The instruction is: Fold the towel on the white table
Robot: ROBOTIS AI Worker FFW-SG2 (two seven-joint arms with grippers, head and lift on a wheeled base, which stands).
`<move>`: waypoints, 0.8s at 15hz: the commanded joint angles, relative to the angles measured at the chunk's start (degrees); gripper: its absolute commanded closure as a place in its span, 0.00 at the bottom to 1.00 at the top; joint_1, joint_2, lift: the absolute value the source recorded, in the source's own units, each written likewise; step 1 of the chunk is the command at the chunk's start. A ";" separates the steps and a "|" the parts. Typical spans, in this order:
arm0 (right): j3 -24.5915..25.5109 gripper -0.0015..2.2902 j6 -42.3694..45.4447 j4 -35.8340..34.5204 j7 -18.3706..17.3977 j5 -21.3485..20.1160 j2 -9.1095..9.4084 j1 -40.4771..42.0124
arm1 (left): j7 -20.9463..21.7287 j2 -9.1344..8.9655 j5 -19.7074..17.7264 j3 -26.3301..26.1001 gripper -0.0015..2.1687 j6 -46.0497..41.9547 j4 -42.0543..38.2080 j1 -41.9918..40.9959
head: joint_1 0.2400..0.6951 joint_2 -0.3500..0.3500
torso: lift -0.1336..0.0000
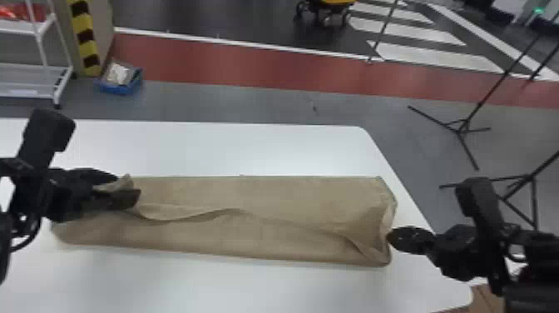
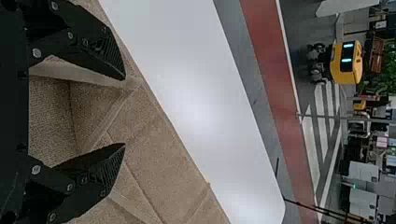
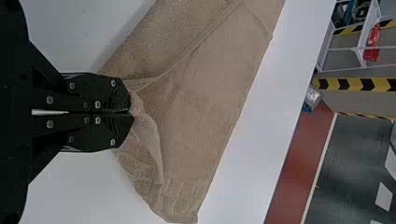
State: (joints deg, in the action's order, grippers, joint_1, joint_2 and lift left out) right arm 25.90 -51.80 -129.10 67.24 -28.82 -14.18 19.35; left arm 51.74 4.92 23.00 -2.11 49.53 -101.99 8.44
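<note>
At the right end of the towel, the black two-fingered right gripper has its fingers together, clamped on the cloth's edge. At the left end, the black two-fingered left gripper has its fingers apart, loose cloth between them. The tan, textured cloth towel lies in a long, creased strip on the smooth white table. Beyond, a white metal rack holds red items on a shelf; farther, a shallow blue bin contains something whitish.
</note>
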 commanded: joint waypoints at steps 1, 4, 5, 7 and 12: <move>-1.11 0.98 0.16 0.34 0.09 -0.01 -0.68 -0.28 | -1.29 -0.35 0.81 0.00 0.25 0.00 1.45 0.43 | 1.00 0.09 | 0.06; -1.29 0.98 0.69 0.78 0.18 -0.01 -1.03 -0.28 | -2.52 -0.53 1.25 0.71 0.48 0.00 2.50 0.34 | 1.00 0.10 | 0.06; -1.20 0.98 0.69 1.04 0.18 0.08 -1.12 -0.36 | -2.61 -0.53 0.55 1.41 0.50 0.00 2.15 -0.18 | 1.00 0.12 | 0.06; -1.02 0.98 1.04 1.74 0.70 0.34 -1.47 -0.63 | -1.91 -0.44 -0.68 2.91 0.61 -0.53 -0.14 -1.76 | 1.00 0.13 | 0.06; 0.03 0.98 1.57 2.36 0.79 0.96 -1.56 -1.07 | -3.58 -0.53 -1.91 5.01 0.92 0.00 -5.50 -5.02 | 1.00 0.14 | 0.06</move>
State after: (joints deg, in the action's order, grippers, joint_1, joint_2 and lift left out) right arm 25.81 -50.49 -127.02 68.03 -27.89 -15.68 18.36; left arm 48.13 4.40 21.70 2.30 49.52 -105.86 4.23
